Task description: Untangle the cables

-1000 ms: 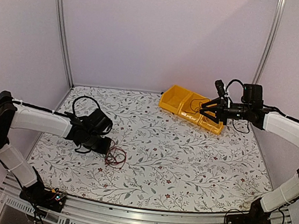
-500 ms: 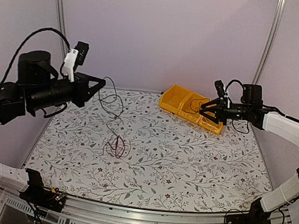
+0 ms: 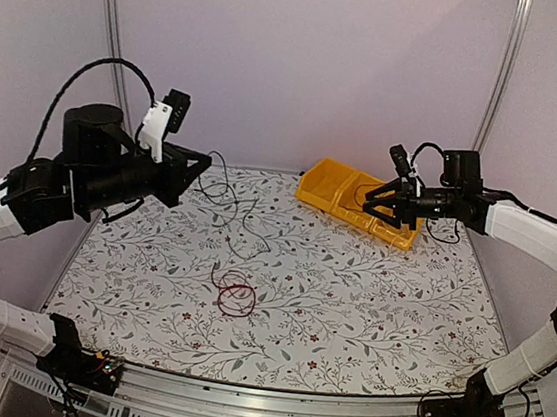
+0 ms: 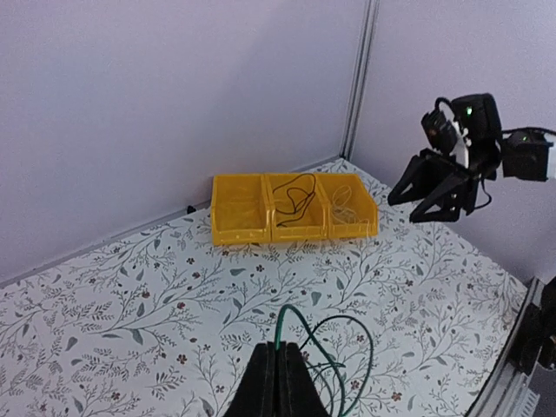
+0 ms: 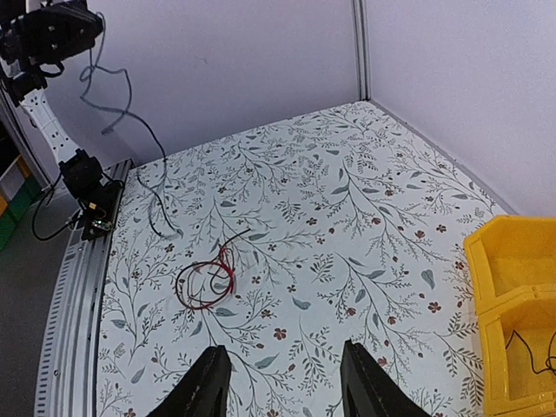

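My left gripper (image 3: 205,164) is held high over the table's left side, shut on a thin dark cable (image 3: 228,191). The cable hangs in loose loops from it down towards the table. In the left wrist view the cable (image 4: 370,351) looks dark green and curls just past the closed fingertips of the left gripper (image 4: 282,347). A red cable (image 3: 234,292) lies coiled on the floral table, apart from the dark one; the red cable (image 5: 206,280) is ahead of my right gripper (image 5: 282,382). The right gripper (image 3: 371,209) is open and empty above the yellow bin (image 3: 323,186).
The yellow bin (image 4: 233,228) has three compartments at the back right; one holds a black cable (image 4: 295,195), another a pale one (image 4: 343,200). Grey walls and metal posts close in the table. The aluminium rail (image 3: 255,412) runs along the near edge.
My left arm has risen from the table and lifted the dark cable out of the tangle. The red coil stayed down and slid a little right. The right gripper has shifted slightly left.
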Motion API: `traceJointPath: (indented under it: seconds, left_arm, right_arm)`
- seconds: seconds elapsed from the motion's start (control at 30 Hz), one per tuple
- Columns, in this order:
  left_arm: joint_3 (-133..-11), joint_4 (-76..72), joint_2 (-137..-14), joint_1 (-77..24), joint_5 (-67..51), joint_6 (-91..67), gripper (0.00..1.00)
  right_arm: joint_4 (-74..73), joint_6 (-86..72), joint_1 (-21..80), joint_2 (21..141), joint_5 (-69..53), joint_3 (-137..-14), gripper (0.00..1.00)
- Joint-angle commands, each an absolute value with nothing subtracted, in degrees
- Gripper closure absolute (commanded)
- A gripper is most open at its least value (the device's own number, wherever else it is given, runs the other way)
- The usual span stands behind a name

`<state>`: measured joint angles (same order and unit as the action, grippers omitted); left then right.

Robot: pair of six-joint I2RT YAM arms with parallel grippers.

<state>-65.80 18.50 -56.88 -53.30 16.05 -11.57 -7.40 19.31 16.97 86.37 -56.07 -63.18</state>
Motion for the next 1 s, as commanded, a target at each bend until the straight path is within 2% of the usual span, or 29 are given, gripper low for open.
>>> traceJointPath:
  seconds: [0.0, 0.3, 0.57, 0.77, 0.97]
  left_arm:
    - [-60.3, 12.9, -60.0, -54.3, 12.5, -12.0, 1.00]
    - [-55.2, 3.3, -63.6, -54.8, 9.4, -13.7, 1.00]
    - [-54.2, -5.4, -67.3, -55.7, 3.7, -14.7, 1.00]
    - [-56.0, -6.1, -70.8, -57.2, 2.8, -14.4, 1.00]
    - [-56.3, -7.2, -72.6, -58.1, 3.2, -14.5, 1.00]
  right_arm:
    - [-11.3, 19.3, 20.4, 83.9, -56.9, -69.0, 0.52]
    - [-22.3, 21.5, 31.7, 88.9, -53.7, -82.9, 0.45]
    - [-25.8, 16.4, 36.2, 98.6, -56.2, -94.5, 0.38]
    - [-26.4, 14.0, 38.8, 102.1, -61.8, -95.7, 0.35]
    - [-27.6, 14.6, 41.2, 102.3, -63.1, -94.1, 0.37]
